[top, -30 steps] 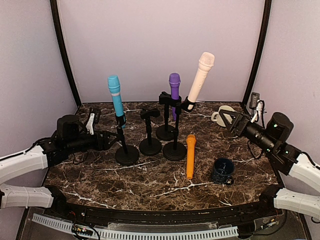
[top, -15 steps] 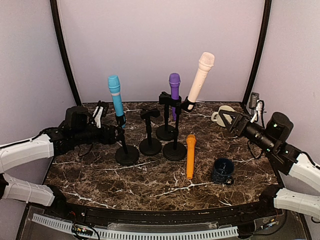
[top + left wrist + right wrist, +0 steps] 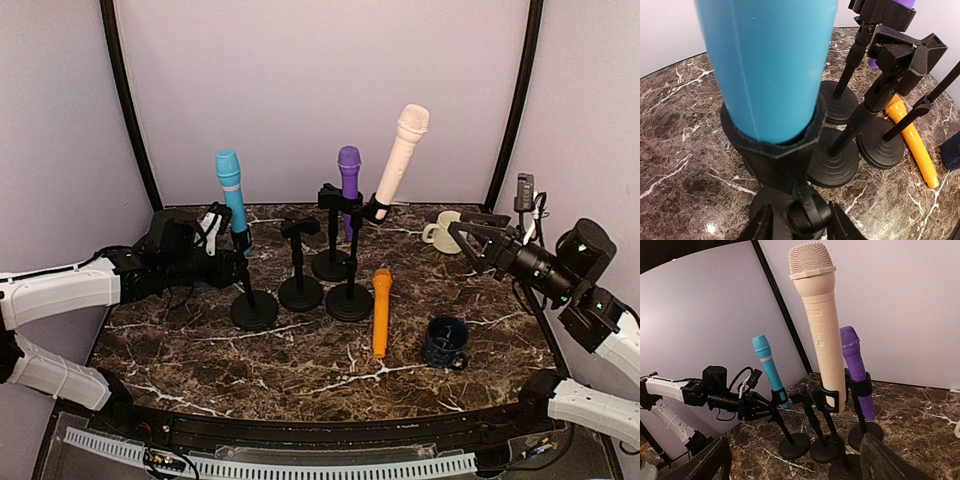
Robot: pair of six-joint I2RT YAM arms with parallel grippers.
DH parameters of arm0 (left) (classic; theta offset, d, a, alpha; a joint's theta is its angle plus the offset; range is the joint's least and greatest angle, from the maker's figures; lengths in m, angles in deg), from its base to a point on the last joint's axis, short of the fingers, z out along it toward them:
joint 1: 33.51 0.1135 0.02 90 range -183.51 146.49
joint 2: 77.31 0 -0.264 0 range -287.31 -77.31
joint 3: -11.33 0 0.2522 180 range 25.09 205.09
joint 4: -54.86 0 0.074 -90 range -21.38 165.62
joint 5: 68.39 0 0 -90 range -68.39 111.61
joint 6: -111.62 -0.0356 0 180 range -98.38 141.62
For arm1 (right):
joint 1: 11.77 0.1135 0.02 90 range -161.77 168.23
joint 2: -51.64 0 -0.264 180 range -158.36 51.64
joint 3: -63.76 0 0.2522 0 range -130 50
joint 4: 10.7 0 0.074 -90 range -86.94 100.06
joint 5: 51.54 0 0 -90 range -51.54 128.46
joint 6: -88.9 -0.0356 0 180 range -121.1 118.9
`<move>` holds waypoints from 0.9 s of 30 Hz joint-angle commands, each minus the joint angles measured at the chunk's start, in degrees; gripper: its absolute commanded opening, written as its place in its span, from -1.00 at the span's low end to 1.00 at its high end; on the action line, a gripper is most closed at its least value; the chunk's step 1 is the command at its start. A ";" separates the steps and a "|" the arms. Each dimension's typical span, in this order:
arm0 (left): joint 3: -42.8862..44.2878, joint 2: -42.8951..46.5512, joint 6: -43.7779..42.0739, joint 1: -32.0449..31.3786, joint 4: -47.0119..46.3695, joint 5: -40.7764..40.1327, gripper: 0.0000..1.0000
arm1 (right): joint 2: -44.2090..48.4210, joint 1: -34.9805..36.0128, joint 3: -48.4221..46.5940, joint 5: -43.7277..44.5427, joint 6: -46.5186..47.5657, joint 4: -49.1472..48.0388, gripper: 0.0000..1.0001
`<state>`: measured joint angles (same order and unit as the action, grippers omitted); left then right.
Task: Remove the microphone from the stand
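Top view looks down from behind; left wrist close on the blue microphone [image 3: 765,65]; right wrist sees it afar

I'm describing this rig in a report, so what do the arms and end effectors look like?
The left arm and right arm have white shell links with black joints and chunky black cylindrical motor housings at the wrists. The left end effector and right end effector are black, each with two fingers. Thin black cables loop around both wrists.
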<state>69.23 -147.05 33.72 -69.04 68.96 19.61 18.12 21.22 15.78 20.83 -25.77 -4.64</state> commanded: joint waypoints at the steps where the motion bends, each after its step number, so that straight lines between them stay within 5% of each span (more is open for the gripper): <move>1: 2.25 -1.02 -3.18 -0.13 3.10 1.26 -0.35 | 0.24 1.42 -1.51 -3.71 0.40 -1.74 0.78; 12: 5.91 -2.64 -9.28 0.06 6.83 15.04 -0.99 | -11.80 17.21 -11.48 5.39 8.67 4.44 0.74; 19: 4.50 -1.67 -20.32 0.04 4.80 30.90 -1.00 | -26.94 30.59 -23.40 17.73 11.12 5.00 0.80; 27: 2.04 -0.37 -24.79 -0.39 4.56 37.37 -1.00 | -46.20 31.87 -40.72 25.57 5.75 8.74 0.87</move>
<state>71.74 -149.39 12.32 -68.89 74.20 49.40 -21.83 52.85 -16.67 40.39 -18.16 1.74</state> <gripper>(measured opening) 0.219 0.926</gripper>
